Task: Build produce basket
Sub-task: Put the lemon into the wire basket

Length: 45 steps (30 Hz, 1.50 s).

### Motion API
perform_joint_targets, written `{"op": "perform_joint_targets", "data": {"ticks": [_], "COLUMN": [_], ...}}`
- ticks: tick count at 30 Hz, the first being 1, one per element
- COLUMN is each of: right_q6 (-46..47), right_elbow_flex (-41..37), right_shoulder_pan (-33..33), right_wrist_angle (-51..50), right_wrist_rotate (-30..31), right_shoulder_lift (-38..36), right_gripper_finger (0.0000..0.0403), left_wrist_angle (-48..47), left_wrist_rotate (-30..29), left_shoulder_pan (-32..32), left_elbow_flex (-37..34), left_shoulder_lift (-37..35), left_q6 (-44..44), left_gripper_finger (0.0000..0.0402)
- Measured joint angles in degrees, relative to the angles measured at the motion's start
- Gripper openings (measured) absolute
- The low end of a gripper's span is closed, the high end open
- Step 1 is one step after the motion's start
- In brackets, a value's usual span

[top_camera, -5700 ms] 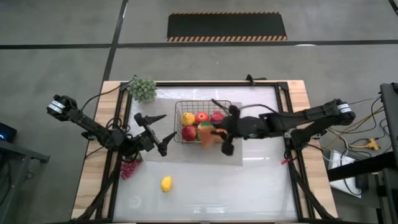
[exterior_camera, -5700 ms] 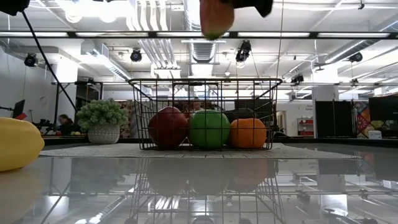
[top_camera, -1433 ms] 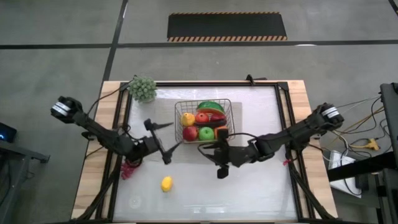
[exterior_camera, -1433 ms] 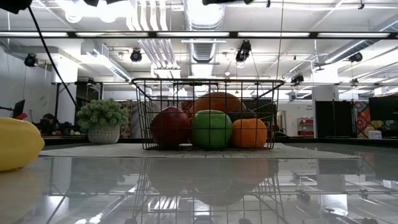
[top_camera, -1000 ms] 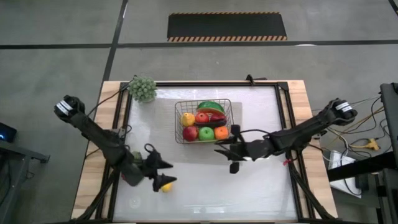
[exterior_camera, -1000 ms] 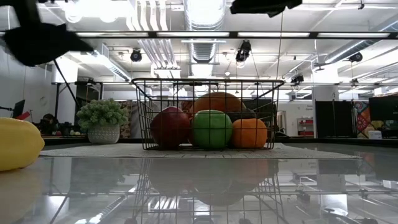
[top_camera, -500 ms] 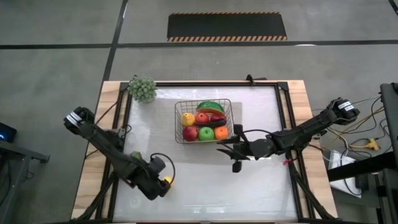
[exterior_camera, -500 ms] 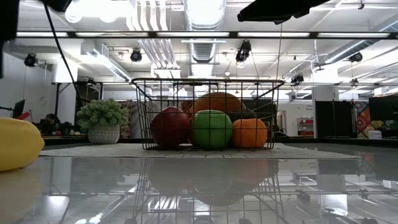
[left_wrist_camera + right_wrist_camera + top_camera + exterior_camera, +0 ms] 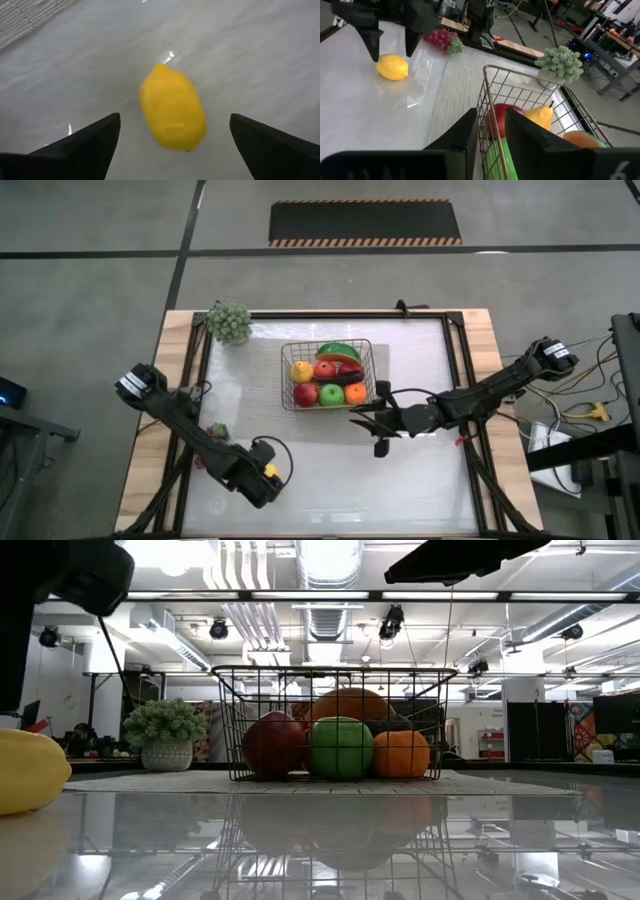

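Note:
A yellow lemon [image 9: 172, 107] lies on the white table near its front left. My left gripper [image 9: 174, 118] hangs over it, pointing down, open, one finger on each side and clear of the fruit. In the right wrist view the two fingertips [image 9: 374, 47] stand just above the lemon [image 9: 392, 67]. The wire basket [image 9: 372, 376] at mid-table holds several fruits: red apples, a pear, a green fruit, an orange, a watermelon slice. Dark-red grapes [image 9: 439, 36] lie at the left edge. My right gripper [image 9: 366, 428] hovers off the basket's near right corner, narrowly open, with nothing between its fingers.
A pale green bunch [image 9: 229, 322] stands at the far left corner. The basket sits on a ribbed mat [image 9: 457, 85]. The left arm [image 9: 190, 430] lies across the table's left edge, partly over the grapes. Bare tabletop [image 9: 400, 490] stretches along the front right.
My left gripper has swung toward the table's near edge and sunk over the lemon. It has tipped from a slant to pointing almost straight down, and its fingers stay open. The lemon has not moved.

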Motion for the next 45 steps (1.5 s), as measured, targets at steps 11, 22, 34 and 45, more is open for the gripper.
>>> {"op": "perform_joint_targets", "data": {"ticks": [11,22,34,45], "right_q6": [1.6,3.0,4.6,2.6], "right_elbow_flex": [-0.6,-1.5,-2.5,-5.1], "right_shoulder_pan": [0.0,0.0,0.0,0.0], "right_wrist_angle": [-0.2,-0.3,-0.3,6.8], "right_wrist_rotate": [0.0,0.0,0.0,-6.3], "right_shoulder_lift": [0.0,0.0,0.0,0.0], "right_gripper_finger": [0.0086,0.0078,0.0073,0.0075], "left_wrist_angle": [6.6,6.7,6.7,13.1], "left_wrist_rotate": [-3.0,-4.4,-7.2,-37.4], "left_shoulder_pan": [0.2,0.2,0.2,2.1], "left_elbow_flex": [-3.1,-3.4,-3.7,-3.7], "left_shoulder_lift": [1.2,1.0,0.0,-7.7], "left_q6": [0.1,0.6,3.3,36.6], "left_gripper_finger": [0.0348,0.0214,0.0104,0.0099]}}
